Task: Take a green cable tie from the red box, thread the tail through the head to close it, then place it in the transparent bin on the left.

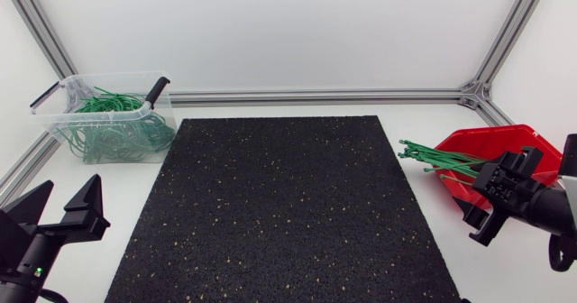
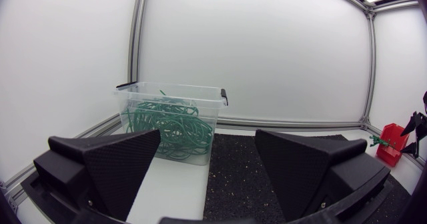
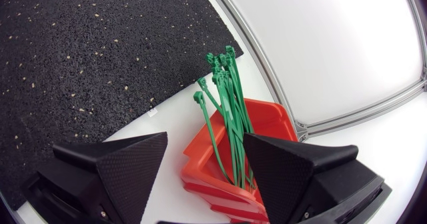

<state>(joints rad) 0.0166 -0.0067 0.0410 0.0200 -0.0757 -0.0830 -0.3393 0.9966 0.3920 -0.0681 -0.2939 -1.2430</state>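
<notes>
Two grippers, both spread wide and holding nothing: the left gripper (image 1: 70, 191) sits left of the black mat (image 1: 288, 204), apart from the transparent bin (image 1: 59, 105) of looped ties (image 1: 113, 132); the right gripper (image 3: 205, 141) hovers over the red box (image 3: 275, 121), green cable ties (image 3: 230, 107) bunched beneath its fingers.

The mat (image 1: 288, 204) lies mid-table, the bin (image 1: 90, 114) holding closed ties (image 1: 113, 127) at its far left, the box (image 1: 505, 141) at its right with open ties (image 1: 433, 157) jutting matward, left gripper (image 1: 72, 190) before the bin, right gripper (image 1: 473, 208) just before the box.
</notes>
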